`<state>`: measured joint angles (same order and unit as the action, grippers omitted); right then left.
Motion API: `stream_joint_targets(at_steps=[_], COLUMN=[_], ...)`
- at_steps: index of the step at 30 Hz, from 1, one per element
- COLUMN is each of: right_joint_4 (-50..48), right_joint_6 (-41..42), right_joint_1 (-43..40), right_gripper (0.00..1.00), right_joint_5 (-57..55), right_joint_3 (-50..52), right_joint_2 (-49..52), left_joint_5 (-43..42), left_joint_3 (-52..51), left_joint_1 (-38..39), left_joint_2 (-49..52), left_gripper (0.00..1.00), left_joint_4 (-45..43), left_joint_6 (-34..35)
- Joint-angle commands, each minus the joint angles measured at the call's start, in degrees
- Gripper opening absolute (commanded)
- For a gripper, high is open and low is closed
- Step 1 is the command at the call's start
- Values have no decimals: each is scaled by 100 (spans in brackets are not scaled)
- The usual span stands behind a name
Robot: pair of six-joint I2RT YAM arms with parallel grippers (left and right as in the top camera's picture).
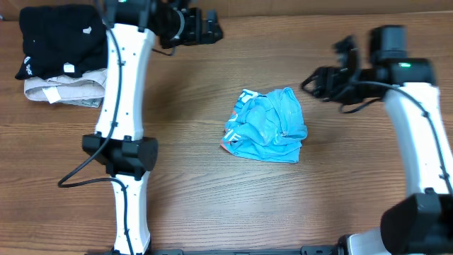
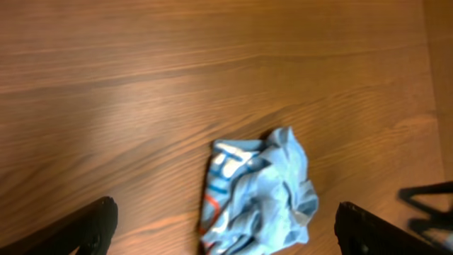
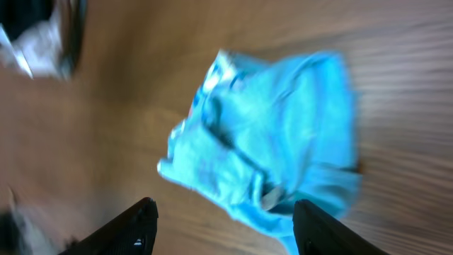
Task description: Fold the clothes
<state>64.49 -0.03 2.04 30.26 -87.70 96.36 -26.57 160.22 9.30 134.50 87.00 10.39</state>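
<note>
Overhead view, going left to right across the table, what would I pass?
black folded garment → left gripper → crumpled light blue T-shirt → right gripper

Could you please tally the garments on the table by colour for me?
Sky-blue crumpled T-shirt: 1
Black garment: 1
Beige garment: 1
Total: 3
</note>
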Motion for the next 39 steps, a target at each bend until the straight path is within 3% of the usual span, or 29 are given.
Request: stream_joint_targets(at_steps=[1, 6, 12, 18, 29, 36, 39], right_joint_4=[-39, -195, -772, -1051, -1582, -1541, -1508], right_joint_6=[-295, -476, -413, 337, 129, -20, -24], right_joint_1=[481, 1093, 1526, 1639, 1639, 1637, 1637], right_gripper=[66, 66, 66, 65, 61, 36, 20], right_joint_5=[-251, -328, -481, -1305, -1182, -1043, -916], right_joint_3=[234, 321, 328, 328, 334, 319, 319], right_joint_2=[280, 625, 793, 975, 1394, 1436, 1346], left_joint_5=[39, 573, 645, 647, 667, 732, 772], left_joint_3=[-20, -70, -72, -72, -72, -72, -72], left_joint_1=[-68, -66, -66, -66, -66, -66, -66], left_joint_2=[-46, -46, -46, -46, -46, -46, -46], left_gripper=[100, 100, 100, 100, 100, 100, 100], left_joint_4=[122, 216, 229, 267, 273, 275, 273], left_joint_6=[-415, -621, -710, -723, -723, -723, -726])
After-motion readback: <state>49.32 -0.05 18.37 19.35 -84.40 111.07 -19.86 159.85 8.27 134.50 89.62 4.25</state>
